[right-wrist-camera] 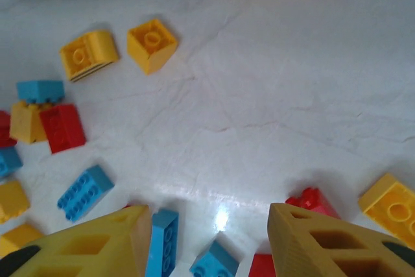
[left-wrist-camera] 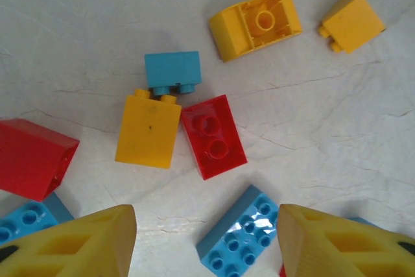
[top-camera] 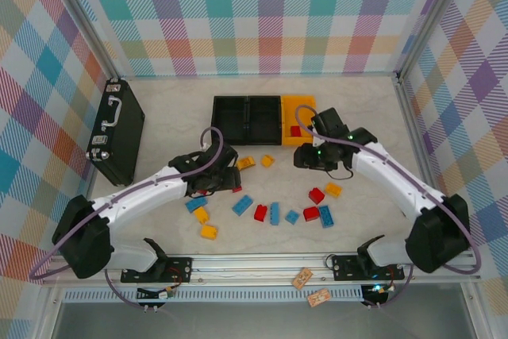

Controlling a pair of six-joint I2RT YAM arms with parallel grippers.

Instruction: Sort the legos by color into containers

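Top external, bins: the three joined containers (top-camera: 262,119) sit at the far side of the bench (top-camera: 357,101). Two are black and one is an orange-yellow bin (top-camera: 300,105). A red piece (top-camera: 295,130) seems to lie inside it, though your right arm partly covers it.
Legos: most legos (top-camera: 274,213) lie loose between your arms, well short of the bins.
Left pincer (left-wrist-camera: 206,222): low over the left cluster, jaws partly apart, holding nothing. A blue brick (left-wrist-camera: 238,238) lies on the bench between its fingers.
Right pincer (right-wrist-camera: 209,215): hovering just beside the orange-yellow bin, jaws apart and empty.
Step in hand: by my reading, you are lining up a pick of that blue brick.
Next move: the brick lies askew to the fingers, so centre on it, lower, and close on its sides. Keep clear of the red brick (left-wrist-camera: 214,135) and yellow brick (left-wrist-camera: 148,129) just beyond, then carry it to a black bin.
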